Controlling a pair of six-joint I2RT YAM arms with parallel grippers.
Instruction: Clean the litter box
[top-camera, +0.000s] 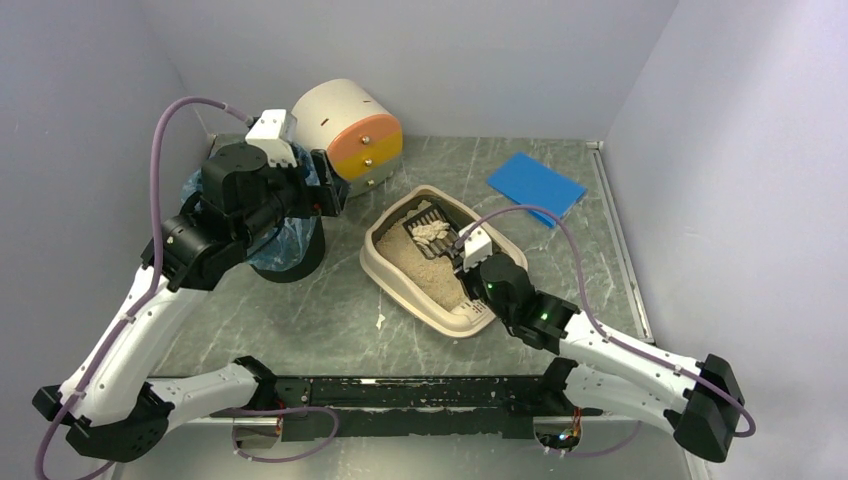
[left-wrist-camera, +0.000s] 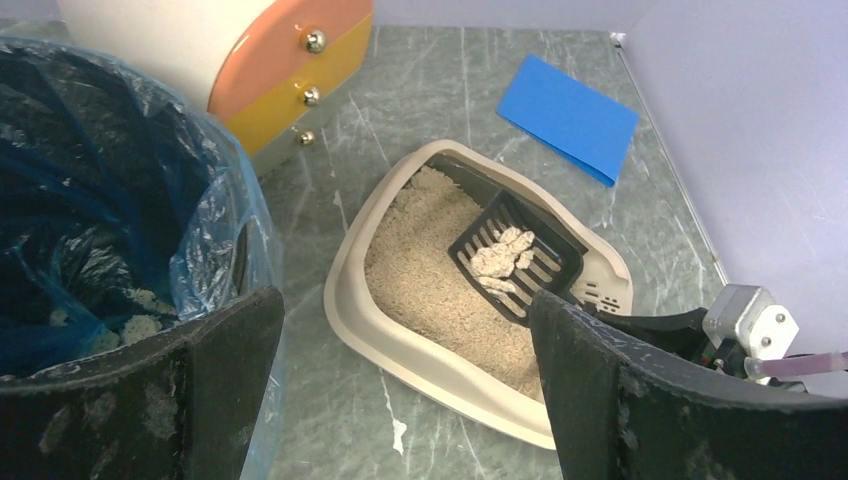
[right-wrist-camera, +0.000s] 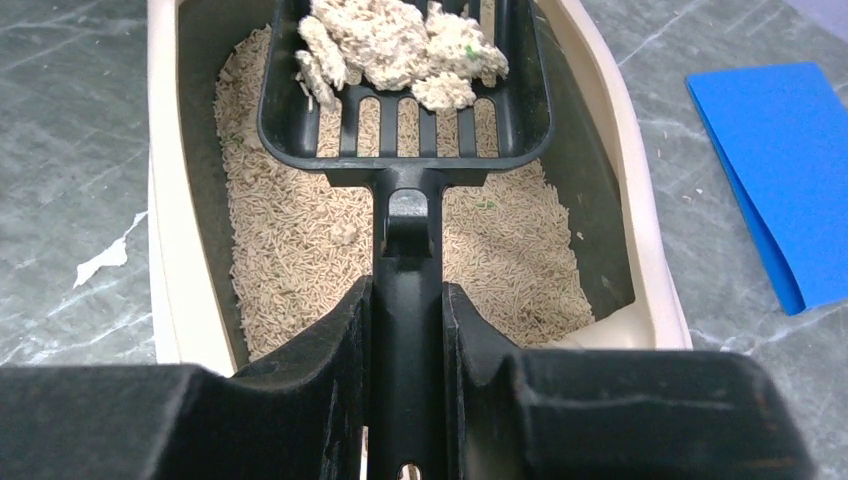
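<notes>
Where right hand (right-wrist-camera: 405, 305) clamps, handle (right-wrist-camera: 405, 235) hides.

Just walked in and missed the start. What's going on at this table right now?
The right gripper is shut on the handle of a black slotted scoop, which carries pale clumps above the litter in the litter box. The left gripper is open, holds nothing and hangs by the blue-lined bin.
</notes>
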